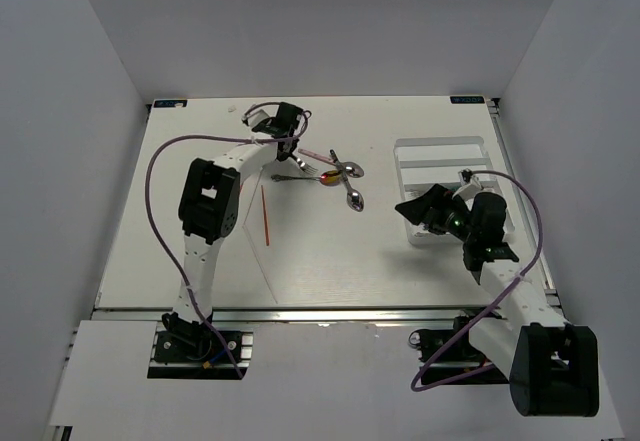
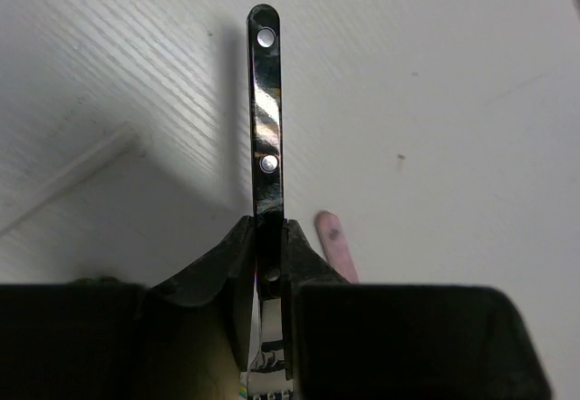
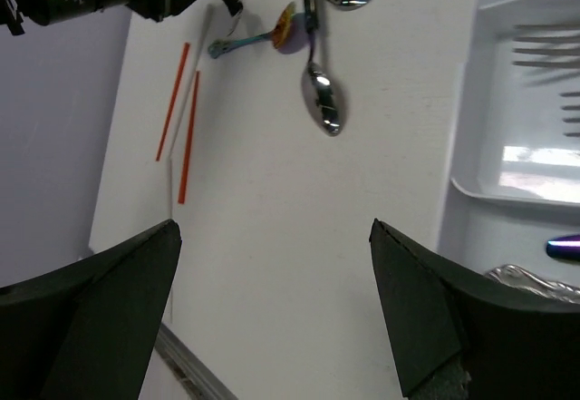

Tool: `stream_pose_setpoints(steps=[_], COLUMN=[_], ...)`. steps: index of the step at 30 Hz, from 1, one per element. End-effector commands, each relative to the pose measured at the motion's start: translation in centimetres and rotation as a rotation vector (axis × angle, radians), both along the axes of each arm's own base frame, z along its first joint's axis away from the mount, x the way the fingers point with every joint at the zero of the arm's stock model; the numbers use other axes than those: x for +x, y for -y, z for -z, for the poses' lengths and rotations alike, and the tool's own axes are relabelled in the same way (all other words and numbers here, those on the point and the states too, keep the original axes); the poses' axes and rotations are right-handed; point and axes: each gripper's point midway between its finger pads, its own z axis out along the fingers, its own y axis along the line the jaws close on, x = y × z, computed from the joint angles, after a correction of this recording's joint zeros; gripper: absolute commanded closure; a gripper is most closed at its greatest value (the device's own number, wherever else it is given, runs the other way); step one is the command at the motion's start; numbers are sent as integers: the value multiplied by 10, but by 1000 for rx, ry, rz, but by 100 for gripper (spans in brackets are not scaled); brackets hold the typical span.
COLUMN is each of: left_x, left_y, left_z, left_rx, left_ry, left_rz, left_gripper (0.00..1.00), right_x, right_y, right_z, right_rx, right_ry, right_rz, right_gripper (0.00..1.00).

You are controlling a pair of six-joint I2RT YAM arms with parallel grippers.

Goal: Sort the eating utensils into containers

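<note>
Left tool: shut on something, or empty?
Shut: the left tool pinches a black riveted handle between its fingers.

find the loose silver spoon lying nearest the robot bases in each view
Top external: silver spoon mid-table, slightly right of centre.
Left wrist: not in it; only the left gripper shut on a dark-handled utensil.
Right wrist: the spoon is upper centre, bowl toward the camera.
Shared landmark: white tray, right of the spoon in both.
</note>
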Motion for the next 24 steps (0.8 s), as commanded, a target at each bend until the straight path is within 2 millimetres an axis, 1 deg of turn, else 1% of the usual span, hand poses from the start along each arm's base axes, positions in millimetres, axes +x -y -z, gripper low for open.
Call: stream_pose_setpoints(steps=[1, 2, 3, 4, 5, 6, 7, 8, 9, 10, 11, 12, 13, 14, 15, 16, 17, 18, 19, 20, 21, 22, 23, 24], left_x=[11, 9, 7, -2, -7, -8, -22, -29, -32, -44, -58, -65, -81, -95, -116, -126, -140, -153, -165, -173, -188, -194, -198, -206], left_y=[18, 20, 23, 24, 31, 37, 43, 57, 68, 81, 96, 108, 124, 128, 149, 155, 156, 165, 172, 174, 177, 178, 179, 178], left_z=[-111, -117, -123, -127, -132, -141, -145, -150, -163, -179, -176, -188, -192, -198, -205, -209, -209, -215, -214, -227, -215, -215, -222, -221], left_rx=[-90, -93, -97, -92, -111, -134, -140, -182, -210, -216, -247, -265, -252, -252, -281, -256, -245, -247, -220, -226, -255, -280, -296, -308], left_ry=[235, 244, 257, 258, 266, 305, 309, 319, 361, 391, 382, 423, 438, 448, 469, 498, 509, 542, 555, 606, 594, 605, 643, 648], left_rz=[71, 85, 100, 127, 158, 185, 234, 304, 359, 441, 527, 588, 681, 726, 837, 903, 943, 1011, 1062, 1088, 1149, 1161, 1175, 1192], left_gripper=[100, 100, 100, 100, 100, 100, 100, 100, 100, 100, 100, 100, 100, 100, 100, 100, 100, 100, 100, 100, 100, 100, 100, 100], right_x=[3, 10, 15, 17, 24, 30, 33, 35, 44, 44, 48, 57, 62, 66, 74, 79, 81, 90, 94, 97, 100, 102, 104, 104], right_y=[-28, -30, -32, -39, -43, -47, -51, -54, -58, -64, -65, -67, -68, -68, -69, -72, -75, -76, -78, -80, -82, -84, -83, -89], right_z=[-53, -69, -69, -70, -87, -84, -88, -93, -103, -107, -113, -121, -127, -129, -129, -141, -141, -141, -149, -151, -150, -154, -151, -143], right_rx=[33, 7, -9, -25, -43, -45, -39, -31, -22, -9, 0, -1, 2, 7, 27, 40, 41, 30, 27, 27, 20, 24, 12, -1], right_ry=[207, 257, 248, 242, 290, 271, 274, 278, 285, 283, 281, 289, 291, 277, 231, 246, 224, 198, 210, 204, 195, 191, 169, 139], right_rz=[-187, -200, -205, -225, -238, -252, -272, -294, -312, -345, -342, -318, -304, -284, -238, -234, -220, -151, -126, -97, -48, -18, 8, 17], right_gripper=[11, 11, 11, 11, 12, 12, 13, 15, 16, 17, 18, 18, 18, 18, 19, 19, 20, 20, 20, 20, 20, 21, 22, 23])
